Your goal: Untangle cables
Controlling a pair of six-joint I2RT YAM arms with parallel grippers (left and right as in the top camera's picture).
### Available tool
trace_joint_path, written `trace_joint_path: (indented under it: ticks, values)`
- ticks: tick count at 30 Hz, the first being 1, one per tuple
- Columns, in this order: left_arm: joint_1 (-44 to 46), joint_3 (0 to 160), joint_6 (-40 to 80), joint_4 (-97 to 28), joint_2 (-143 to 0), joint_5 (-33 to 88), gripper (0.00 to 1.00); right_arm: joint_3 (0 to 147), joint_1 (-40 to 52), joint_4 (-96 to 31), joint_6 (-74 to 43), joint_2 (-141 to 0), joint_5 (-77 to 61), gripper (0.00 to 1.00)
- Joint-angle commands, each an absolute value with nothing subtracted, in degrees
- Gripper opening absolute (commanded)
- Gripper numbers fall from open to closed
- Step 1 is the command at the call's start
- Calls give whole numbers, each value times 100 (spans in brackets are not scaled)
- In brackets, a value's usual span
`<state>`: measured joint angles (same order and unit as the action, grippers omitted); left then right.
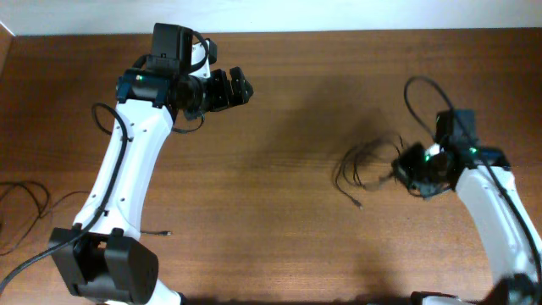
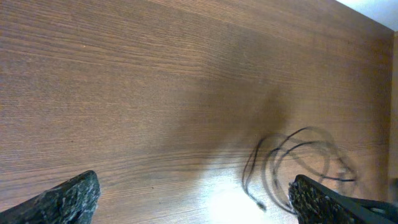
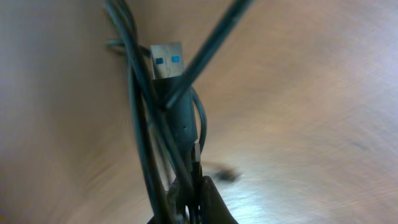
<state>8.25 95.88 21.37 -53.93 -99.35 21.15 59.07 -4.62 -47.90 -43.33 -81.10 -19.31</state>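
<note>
While left gripper (image 1: 230, 87) hangs wide open and empty above the wooden table (image 1: 279, 220), right gripper (image 3: 189, 199) is clamped on the tangled cables (image 3: 140, 124) near a USB plug (image 3: 166, 60).

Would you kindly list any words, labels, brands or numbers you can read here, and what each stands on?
None can be read.
The USB plug among the cables shows two blue squares and no lettering.
The arms and table show no legible label.
</note>
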Motion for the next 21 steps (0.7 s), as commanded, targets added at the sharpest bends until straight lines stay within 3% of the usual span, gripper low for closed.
trace_joint_path:
  ticks: [1,3,4,5,6,7,10,11,12,16,21]
  values:
    - [821,9603,2027,-5354,-9939,2051,100,6401,-1,-4797,-3186,-7822,-2770,6]
    - [821,9603,2027,-5356,-9939,2051,99,6414,305,-4757,-3164,-7835,-2703,27]
    - [821,9603,2027,-5358,-9939,2051,99,6414,478,-4757,-3144,-7856,-2589,28]
    - [821,9603,2027,-5358,-9939,2053,99,6414,635,-4759,-3011,-7876,-2434,28]
    - [821,9603,2027,-5363,-9939,2051,99,6414,720,-4762,-3000,-7881,-2298,10]
    - [821,9603,2027,-5363,-9939,2051,99,6414,773,-4759,-3002,-7881,-2215,4]
    - [821,9603,2027,-5363,-9939,2053,99,6412,829,-4781,-3002,-7883,-1796,4]
    - [821,9603,2027,-5365,-9939,2053,99,6405,829,-4777,-3006,-7891,-1498,8]
    - [821,9603,2027,-5363,-9939,2053,99,6396,829,-4779,-3009,-7920,-1306,25]
    - [821,9603,2027,-5371,-9939,2053,99,6305,823,-4694,-3030,-8578,-460,63]
    - [821,9603,2027,-5424,-9939,2053,99,6305,773,-3817,-2484,-9717,-379,65]
